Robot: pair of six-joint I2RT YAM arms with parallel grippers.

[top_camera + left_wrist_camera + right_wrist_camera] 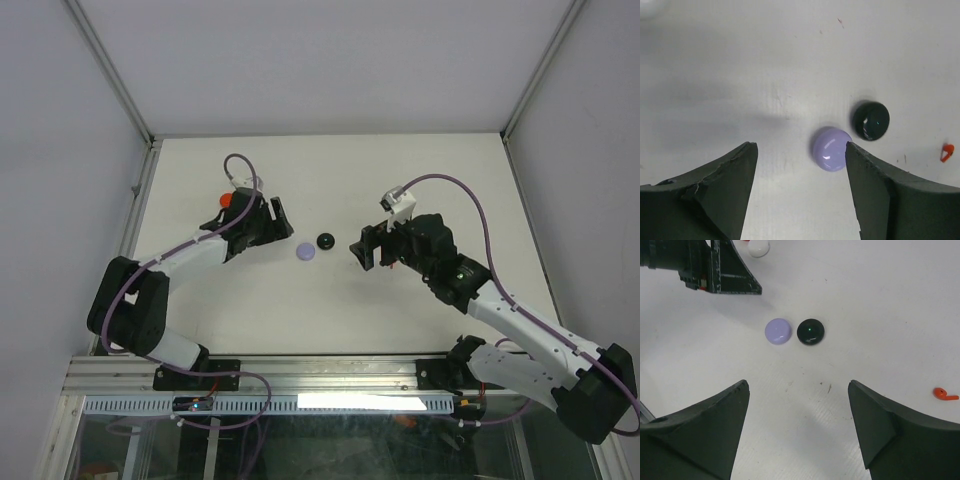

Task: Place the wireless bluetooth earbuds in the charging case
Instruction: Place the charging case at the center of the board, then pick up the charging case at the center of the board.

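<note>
A lavender round charging case (831,148) lies shut on the white table, just beyond my left gripper (800,150) and against its right fingertip. That gripper is open and holds nothing. A black round case (871,120) sits right beside the lavender one. One small red earbud (947,152) lies alone further right; it also shows as the red earbud (944,394) in the right wrist view. My right gripper (799,385) hangs open and empty, short of the lavender case (777,331) and the black case (810,331). From above, the lavender case (305,252) lies between my left gripper (283,225) and right gripper (358,250).
A white round case (759,247) lies behind my left gripper, and a red round case (226,199) sits by the left arm's wrist. Grey walls (90,130) enclose the table on three sides, and a metal rail (300,372) runs along the near edge.
</note>
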